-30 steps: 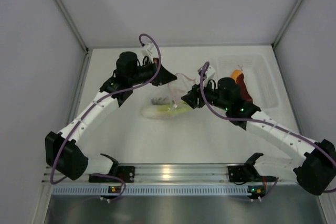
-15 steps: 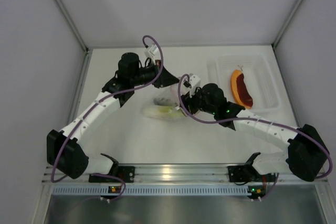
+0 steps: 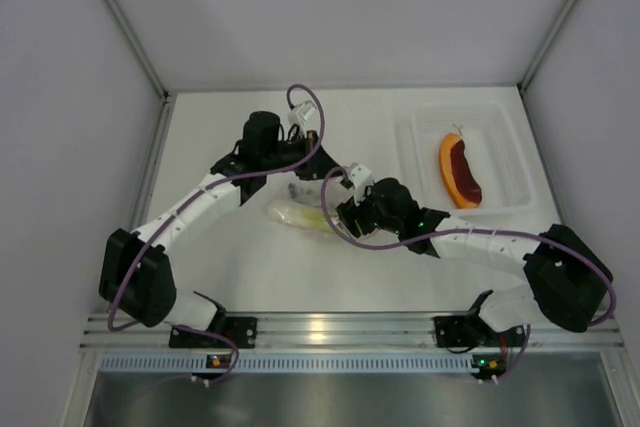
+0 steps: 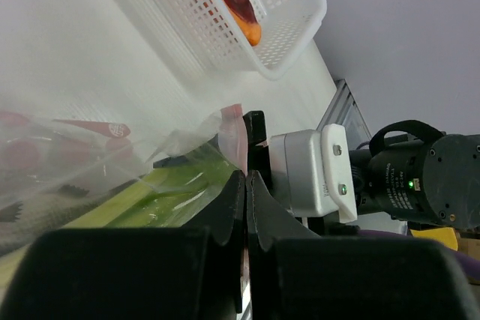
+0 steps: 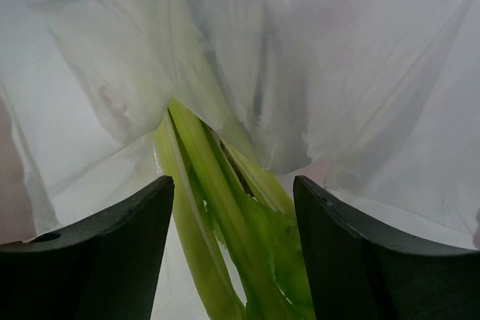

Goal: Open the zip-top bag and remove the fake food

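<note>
Near station: the right gripper [image 5: 231, 185] stands with jaws apart, straddling the yellow-green stalk [image 5: 225, 230] without visible contact. The stalk's far end runs under the film of the zip-top bag [image 5: 337, 73], so its full length cannot be read. In the top view the bag lies mid-table [image 3: 250, 277] between both arms and is largely hidden by them. A dark shape [image 3: 300, 191] beside the stalk is too small to identify.

Further back, the left gripper [image 4: 246, 179] is clamped on the bag's pink-edged rim.

Far right: the orange and dark red slice [image 3: 459, 169] lies in the clear tray [image 3: 502, 127].
</note>
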Controlling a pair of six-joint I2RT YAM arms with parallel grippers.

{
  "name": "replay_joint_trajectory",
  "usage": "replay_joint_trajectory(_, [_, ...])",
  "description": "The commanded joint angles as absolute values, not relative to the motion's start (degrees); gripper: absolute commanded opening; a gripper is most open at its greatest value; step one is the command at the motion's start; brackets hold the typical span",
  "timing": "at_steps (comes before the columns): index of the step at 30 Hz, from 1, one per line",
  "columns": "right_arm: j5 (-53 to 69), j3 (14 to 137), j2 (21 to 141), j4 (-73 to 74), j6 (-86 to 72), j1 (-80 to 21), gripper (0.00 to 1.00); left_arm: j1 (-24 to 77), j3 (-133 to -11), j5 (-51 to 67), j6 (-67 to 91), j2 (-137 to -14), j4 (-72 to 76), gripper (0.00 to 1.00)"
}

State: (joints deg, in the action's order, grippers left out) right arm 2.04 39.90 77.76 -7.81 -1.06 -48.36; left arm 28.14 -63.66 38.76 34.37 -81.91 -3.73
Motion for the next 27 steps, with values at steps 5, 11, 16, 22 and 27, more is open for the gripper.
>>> replay_joint_trajectory(5, [-3.3, 40.4, 86.8, -9.2, -1.1, -50.5, 0.68, 27.9, -62.6, 40.3, 32.8, -81.6, 1.6, 0.0])
replay_joint_trajectory(11, [-1.1, 42.5, 93.4, -9.6, -0.5, -52.1, 0.73, 27.9, -60.2, 38.9, 31.4, -81.0, 1.6, 0.0])
replay_joint_trajectory(16, [-0.6, 44.1, 97.0, -9.1, 1.7, -52.6, 0.77, 28.0, -59.3, 36.1, 30.1, -80.9, 0.4, 0.0])
replay_joint_trajectory(22, [-1.6, 43.5, 97.7, -10.6, -1.9, -52.6, 0.77, 27.9, -57.7, 33.2, 28.3, -80.9, -1.8, 0.0])
replay_joint_trajectory(27, [-6.9, 40.6, 94.3, -17.4, -10.2, -51.9, 0.74, 28.5, -56.3, 34.6, 28.8, -82.0, -1.8, 0.0])
